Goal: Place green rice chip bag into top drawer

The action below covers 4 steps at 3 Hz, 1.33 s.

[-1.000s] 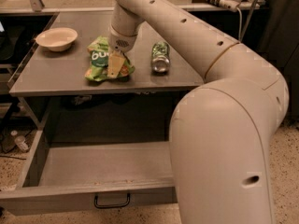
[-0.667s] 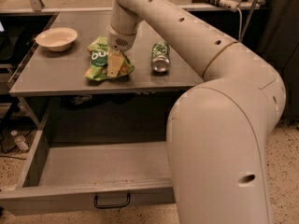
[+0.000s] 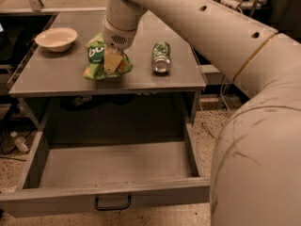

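The green rice chip bag (image 3: 96, 55) hangs crumpled just above the grey table top (image 3: 56, 72), left of centre near the front edge. My gripper (image 3: 112, 62) comes down at a tilt from the arm onto the bag's middle and is shut on it, with a tan finger (image 3: 111, 59) pressed into the foil. The bag is lifted just off the table. The top drawer (image 3: 113, 166) is pulled fully open below the table. It is empty, and its front panel with a small black handle (image 3: 113, 204) is nearest the camera.
A green soda can (image 3: 161, 57) lies on its side to the right of the bag. A white bowl (image 3: 56, 37) stands at the table's back left. My big white arm fills the right side of the view. A small bottle (image 3: 19, 142) lies on the floor at left.
The gripper and bag have risen a little off the table. My arm's near segment has shifted a little to the right in view.
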Each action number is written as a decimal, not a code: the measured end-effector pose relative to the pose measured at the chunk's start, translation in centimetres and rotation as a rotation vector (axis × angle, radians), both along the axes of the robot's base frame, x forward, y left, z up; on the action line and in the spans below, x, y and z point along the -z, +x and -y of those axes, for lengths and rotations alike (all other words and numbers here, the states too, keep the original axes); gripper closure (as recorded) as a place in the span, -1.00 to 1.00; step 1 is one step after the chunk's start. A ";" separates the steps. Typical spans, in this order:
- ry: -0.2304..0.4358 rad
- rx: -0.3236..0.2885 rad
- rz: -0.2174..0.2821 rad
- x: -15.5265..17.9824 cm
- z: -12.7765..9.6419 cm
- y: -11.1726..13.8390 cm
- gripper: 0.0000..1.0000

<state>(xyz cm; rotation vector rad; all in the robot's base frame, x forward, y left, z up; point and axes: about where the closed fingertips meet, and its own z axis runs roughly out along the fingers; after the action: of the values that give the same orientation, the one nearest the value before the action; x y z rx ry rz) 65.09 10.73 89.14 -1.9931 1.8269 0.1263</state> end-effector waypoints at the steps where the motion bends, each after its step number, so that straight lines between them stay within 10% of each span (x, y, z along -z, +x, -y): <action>1: 0.000 0.000 0.000 0.0 0.0 0.0 1.00; 4: -0.103 0.043 0.002 -2.1 1.7 -11.3 1.00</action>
<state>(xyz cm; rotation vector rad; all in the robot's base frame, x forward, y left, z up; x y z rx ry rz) 53.75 9.03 91.20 -2.0202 1.9091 0.0177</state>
